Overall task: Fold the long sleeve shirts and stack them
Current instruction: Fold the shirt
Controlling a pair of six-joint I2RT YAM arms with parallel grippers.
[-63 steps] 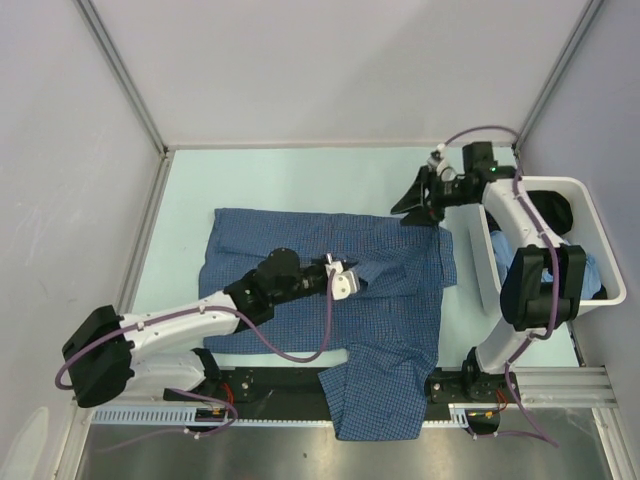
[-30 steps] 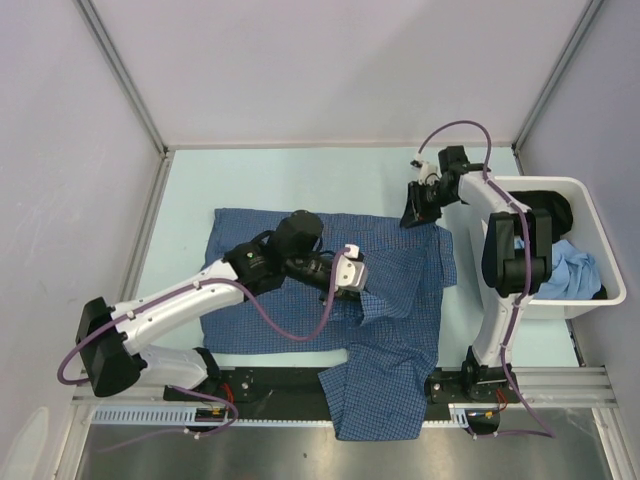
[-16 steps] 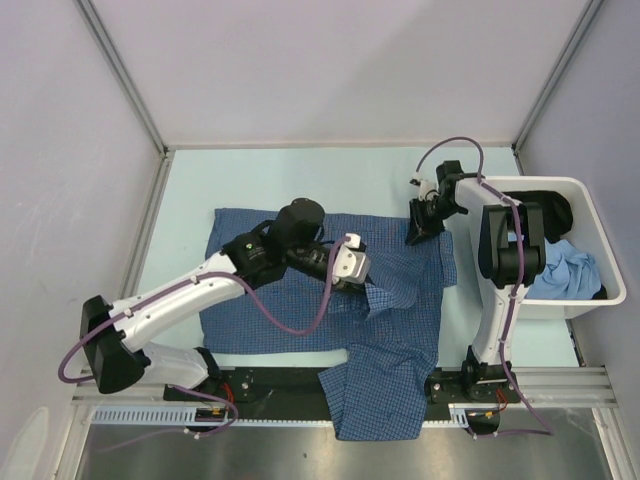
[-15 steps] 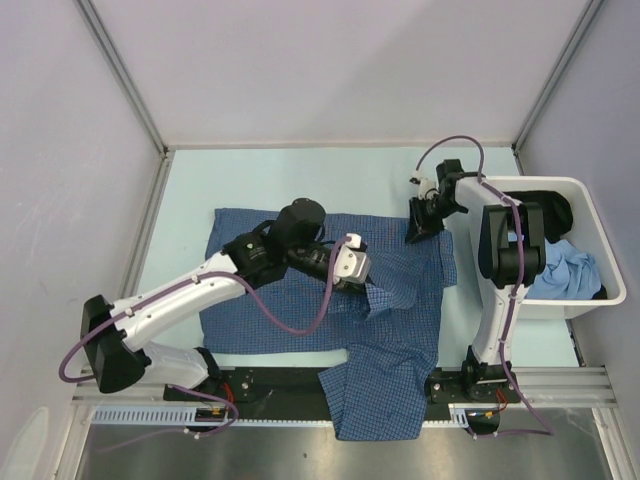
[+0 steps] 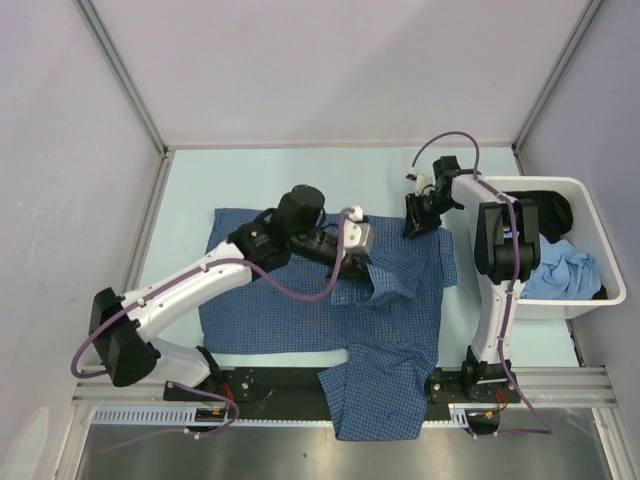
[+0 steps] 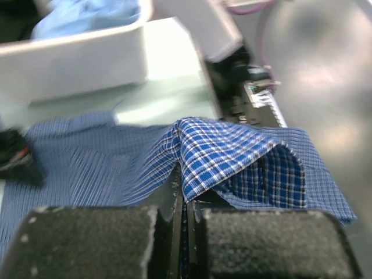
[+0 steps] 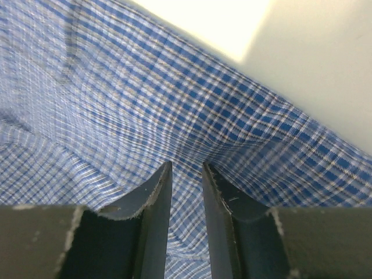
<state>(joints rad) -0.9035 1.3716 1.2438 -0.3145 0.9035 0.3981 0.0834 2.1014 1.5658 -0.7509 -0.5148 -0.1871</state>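
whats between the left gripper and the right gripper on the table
Only the checked shirt: a raised fold beside the left gripper, then flatter cloth up to the right gripper. The top view shows nothing else there.

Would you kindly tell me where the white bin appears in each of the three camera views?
Top external: the white bin sits at the right edge.
Left wrist: it is in the upper left, beyond the cloth.
Right wrist: not in it.
Shared landmark: the blue checked shirt shows in all three views.
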